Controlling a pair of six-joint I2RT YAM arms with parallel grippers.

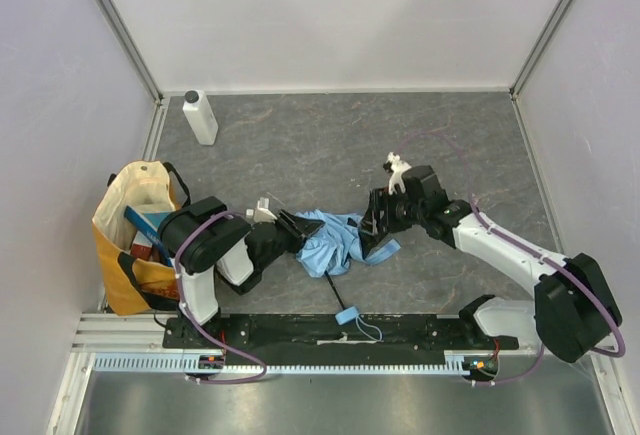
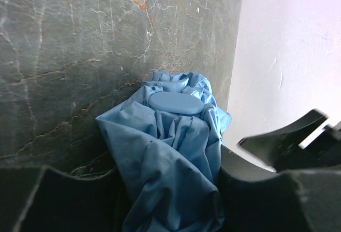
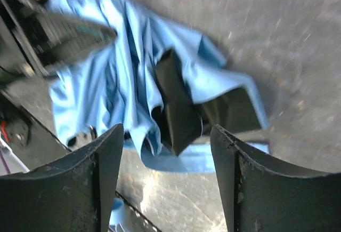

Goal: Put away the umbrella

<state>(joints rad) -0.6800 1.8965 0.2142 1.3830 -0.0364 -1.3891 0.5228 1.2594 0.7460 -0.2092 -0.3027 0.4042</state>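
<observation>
The umbrella (image 1: pixel 335 240) is a crumpled sky-blue bundle on the grey table between the two arms. A thin black shaft (image 1: pixel 338 293) runs from it toward the near rail. My left gripper (image 1: pixel 293 227) reaches in from the left and is shut on the umbrella; in the left wrist view the blue fabric (image 2: pixel 170 152) fills the gap between the dark fingers (image 2: pixel 256 189). My right gripper (image 1: pixel 376 223) is at the bundle's right end. Its jaws stand open and empty (image 3: pixel 166 136), with blue fabric (image 3: pixel 122 66) and a black fold (image 3: pixel 178 109) just past the tips.
A yellow-and-cream tote bag (image 1: pixel 135 240) stands open at the left edge, behind the left arm. A white plastic bottle (image 1: pixel 200 117) stands at the back left. White walls enclose the table. The metal rail (image 1: pixel 320 330) runs along the near edge.
</observation>
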